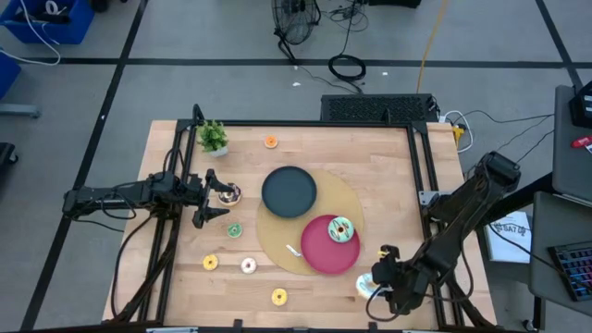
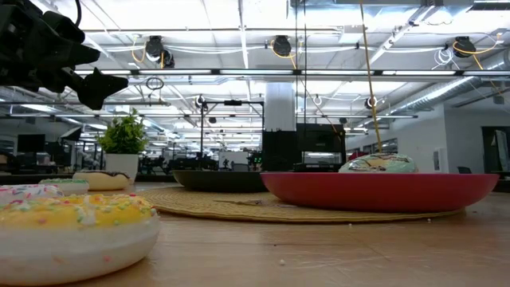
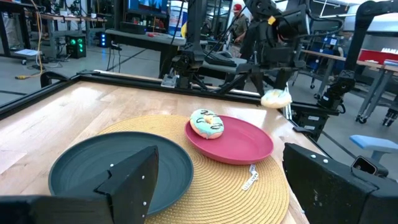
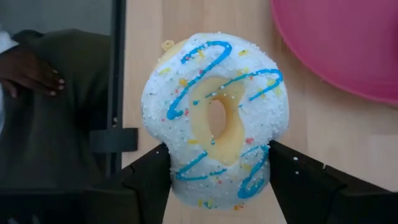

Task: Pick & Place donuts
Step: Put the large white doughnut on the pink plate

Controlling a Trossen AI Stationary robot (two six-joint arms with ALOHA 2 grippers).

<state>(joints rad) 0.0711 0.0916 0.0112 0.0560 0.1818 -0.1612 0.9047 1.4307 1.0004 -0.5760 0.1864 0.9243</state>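
Observation:
My right gripper [image 1: 377,280] hangs over the table's near right corner, shut on the white-yellow donut [image 4: 214,118], which has blue lines and sprinkles. The mint-green donut [image 1: 340,229] lies on the red plate [image 1: 319,257]. My left gripper [image 1: 211,198] is open and raised at the table's left side, next to the chocolate donut [image 1: 229,194], touching nothing. Small donuts lie on the wood: orange [image 1: 270,141] near the far edge, green [image 1: 234,230], yellow [image 1: 210,263], pale pink [image 1: 248,265] and another yellow [image 1: 278,297]. My right gripper pinches the white-yellow donut between its two fingers [image 4: 152,177], by opposite sides of the outer rim [image 4: 168,155]. The fingers come from above, pointing down. The iced face and hole face the wrist camera. In the left wrist view the donut [image 3: 275,98] hangs below the fingers, clear of the table.
The black plate [image 1: 289,191] and the red plate sit on a round woven mat [image 1: 347,196] at mid-table. A potted plant [image 1: 213,137] stands at the far left corner. A metal frame [image 1: 421,166] borders the table. A person's hand [image 4: 31,68] shows beyond the near right edge.

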